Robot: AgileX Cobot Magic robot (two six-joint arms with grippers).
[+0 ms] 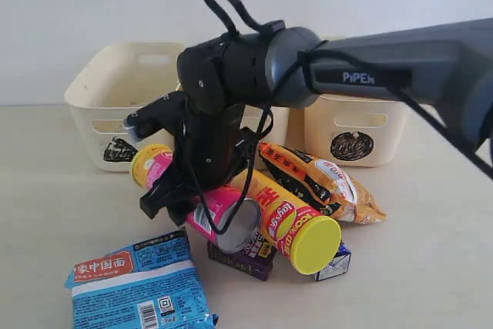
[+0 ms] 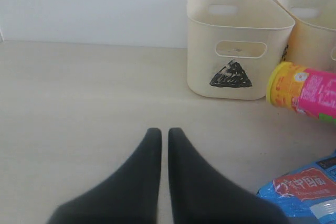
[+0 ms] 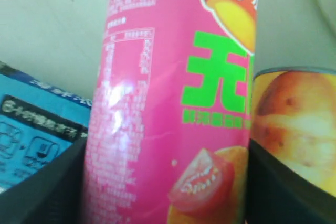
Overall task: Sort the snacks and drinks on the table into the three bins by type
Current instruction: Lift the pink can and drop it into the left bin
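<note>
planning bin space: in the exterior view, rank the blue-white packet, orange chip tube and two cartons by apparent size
1. blue-white packet, though nearest the camera
2. orange chip tube
3. dark purple carton and white and blue carton: both mostly hidden, so unranked

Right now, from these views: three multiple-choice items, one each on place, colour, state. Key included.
1. The blue-white packet lies: A) in a bin B) on the table, before the pile C) atop the tubes
2. The orange chip tube has a lid coloured: A) red B) white C) yellow
3. The right gripper is: A) shut on the pink chip tube B) open over a carton C) holding the packet

1 B: the exterior view shows it flat on the bare table.
2 C: its round end is yellow.
3 A: the right wrist view shows the tube clamped from both sides.
</note>
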